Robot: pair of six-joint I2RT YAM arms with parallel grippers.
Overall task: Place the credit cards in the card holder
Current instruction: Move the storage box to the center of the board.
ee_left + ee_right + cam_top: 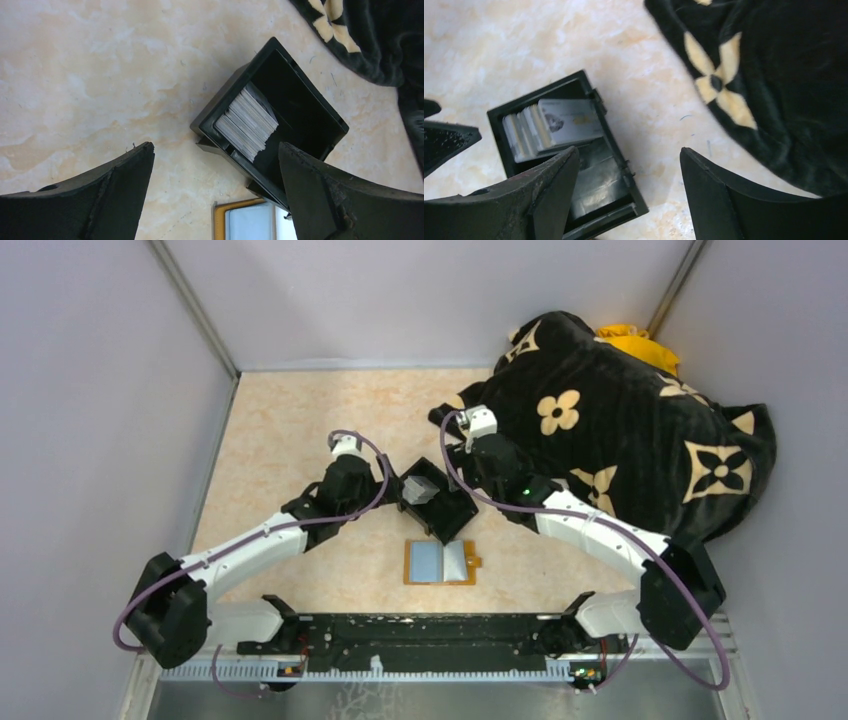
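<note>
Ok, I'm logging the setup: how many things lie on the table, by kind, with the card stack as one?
Box: 1
Card stack: 1
Card holder: 1
Blanket: 1
Yellow item: 1
Total: 5

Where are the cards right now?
In the top view, the cards sit stacked in the black box near the middle, just beyond the open orange wallet.

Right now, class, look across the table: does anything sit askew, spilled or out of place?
The black patterned blanket is heaped over the far right of the table, beside the black box. The box sits skewed, its cards leaning at one end. Nothing is spilled.
</note>
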